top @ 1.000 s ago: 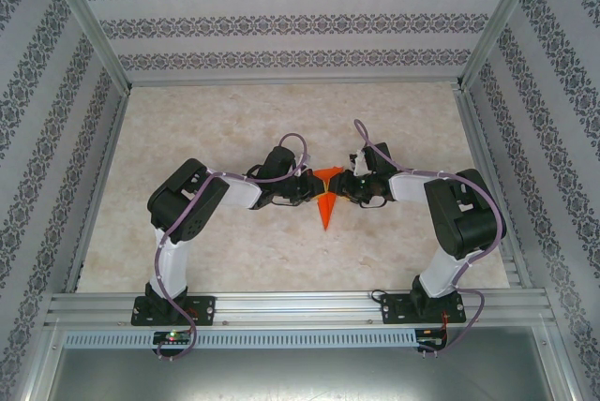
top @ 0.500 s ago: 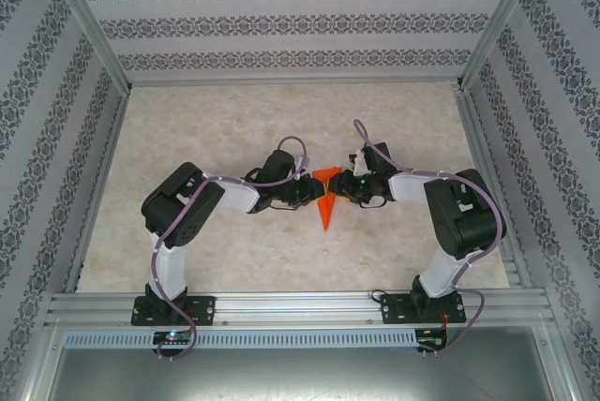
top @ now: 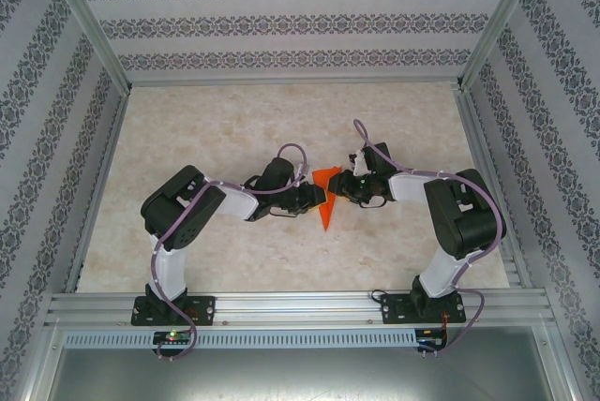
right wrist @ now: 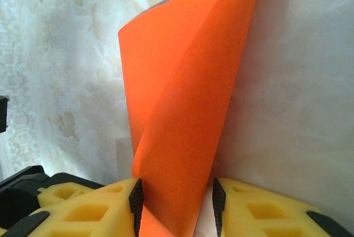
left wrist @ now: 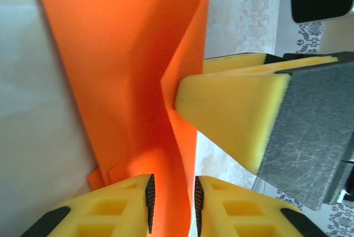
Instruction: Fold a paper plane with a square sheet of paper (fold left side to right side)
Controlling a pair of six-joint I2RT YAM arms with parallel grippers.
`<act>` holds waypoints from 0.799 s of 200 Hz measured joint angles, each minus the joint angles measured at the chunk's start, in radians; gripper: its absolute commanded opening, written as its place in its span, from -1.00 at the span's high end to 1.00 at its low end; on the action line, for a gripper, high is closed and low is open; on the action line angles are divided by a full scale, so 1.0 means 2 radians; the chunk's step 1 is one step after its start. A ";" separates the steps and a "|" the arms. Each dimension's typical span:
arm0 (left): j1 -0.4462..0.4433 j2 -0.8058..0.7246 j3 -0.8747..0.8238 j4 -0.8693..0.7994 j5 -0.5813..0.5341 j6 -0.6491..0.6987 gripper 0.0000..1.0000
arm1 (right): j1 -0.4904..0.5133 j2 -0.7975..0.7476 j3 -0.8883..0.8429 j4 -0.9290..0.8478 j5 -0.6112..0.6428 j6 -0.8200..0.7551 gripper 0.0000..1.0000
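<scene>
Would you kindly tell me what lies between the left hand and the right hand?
The folded orange-red sheet of paper lies between the left hand and the right hand, seen in the top view.

— What sort of place is this?
— A robotics lab, a closed test cell. Bare silver aluminium frame posts [top: 89, 31] box in the bench.
— But there's wallpaper.
— White paper with grey ornamental stripes [top: 291, 26], pasted on flat panels as a backdrop. The cream marble-look tabletop [top: 234, 120] is a printed sheet too, by its look.
— Anything else?
— Two black-and-white jointed robot arms, left [top: 178, 232] and right [top: 459, 223], bolted to a silver aluminium rail [top: 300, 305], above a grey slotted cable duct [top: 300, 337].
</scene>
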 measured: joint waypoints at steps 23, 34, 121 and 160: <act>-0.002 0.000 0.000 0.003 0.000 -0.001 0.40 | 0.000 0.000 0.000 0.000 0.000 0.000 0.19; -0.002 0.000 0.000 0.003 0.000 -0.002 0.40 | 0.000 0.000 0.000 0.000 0.000 0.000 0.18; -0.005 0.004 0.011 0.004 0.002 -0.008 0.52 | 0.000 0.000 0.000 0.000 0.000 0.000 0.18; -0.005 0.006 0.014 0.004 0.004 -0.009 0.55 | 0.000 0.001 0.001 -0.001 0.000 0.000 0.19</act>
